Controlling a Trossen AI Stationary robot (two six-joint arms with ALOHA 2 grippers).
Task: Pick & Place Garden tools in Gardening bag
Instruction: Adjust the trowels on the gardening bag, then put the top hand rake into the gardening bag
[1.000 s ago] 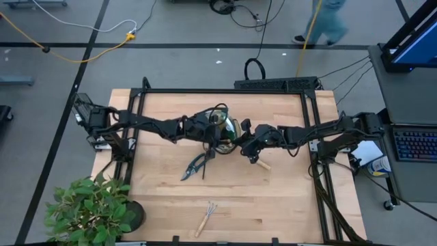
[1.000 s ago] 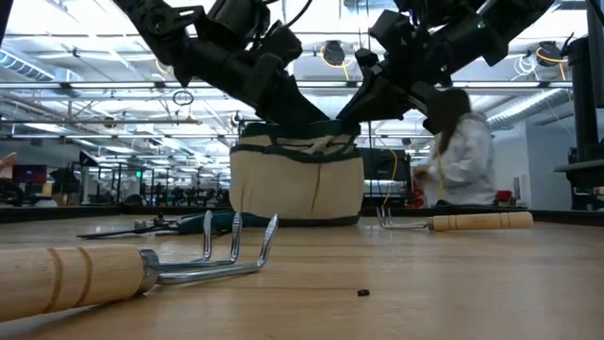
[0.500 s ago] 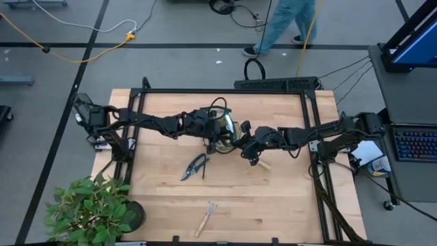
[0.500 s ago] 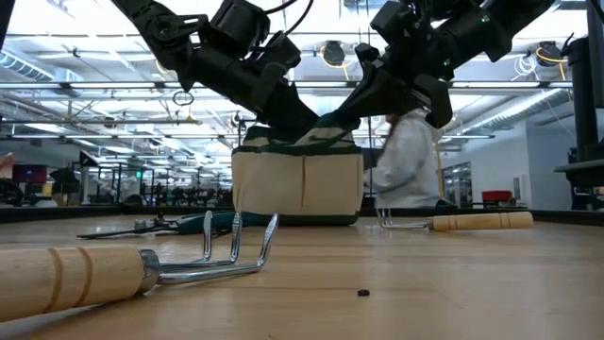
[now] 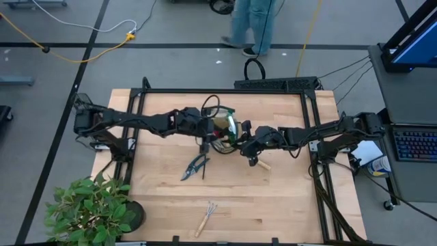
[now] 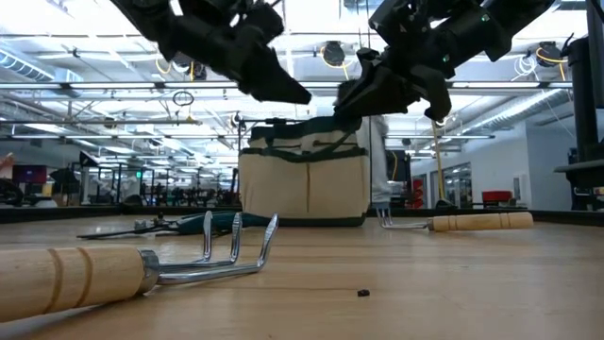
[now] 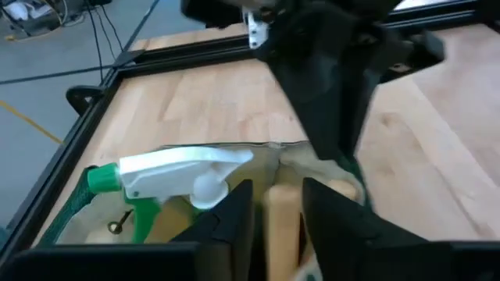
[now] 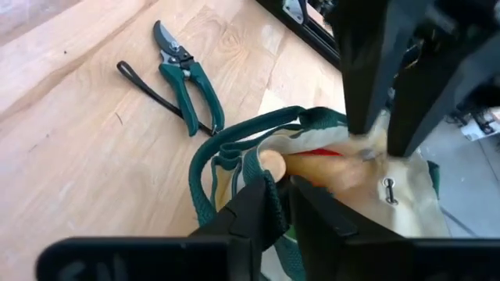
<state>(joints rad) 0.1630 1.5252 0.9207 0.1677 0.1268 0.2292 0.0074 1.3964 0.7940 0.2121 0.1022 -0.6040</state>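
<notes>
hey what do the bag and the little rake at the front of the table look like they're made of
Gardening bag: looks like beige woven fabric, matte, with dark green trim and a seamed front. Rake: pale, unpainted-looking wooden handle with turned grooves; its prongs look like shiny bare metal.

My two arms are dark, jointed and matte black, with black cables looping along their links. My left gripper (image 7: 269, 215) has two flat, tapered black fingers; my right gripper (image 8: 280, 204) looks alike.
</notes>
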